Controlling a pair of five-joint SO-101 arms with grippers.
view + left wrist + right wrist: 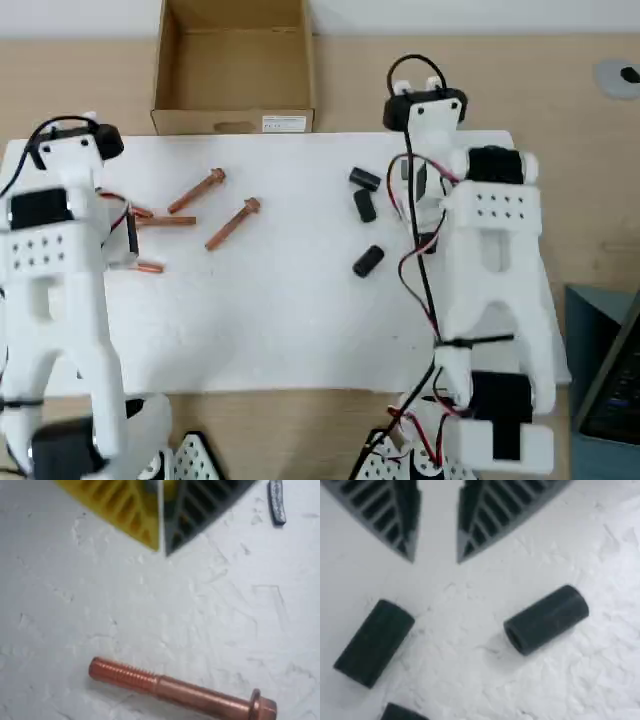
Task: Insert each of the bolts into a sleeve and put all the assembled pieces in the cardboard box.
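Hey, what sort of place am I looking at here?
Probably a robotics lab bench: two white robot arms at a wooden table, with copper bolts and black sleeves laid out on a white mat.

Plain brown cardboard box, white foam mat, copper-coloured metal bolts, matte black cylindrical sleeves — left gripper ribbed yellow-and-black.

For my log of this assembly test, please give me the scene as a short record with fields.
left gripper: shut, empty, a bolt close by
right gripper: open, empty, sleeves close by
bolts: five, loose on the mat
sleeves: four visible, loose on the mat
box: cardboard box, empty, past the mat's far edge
assembled: none
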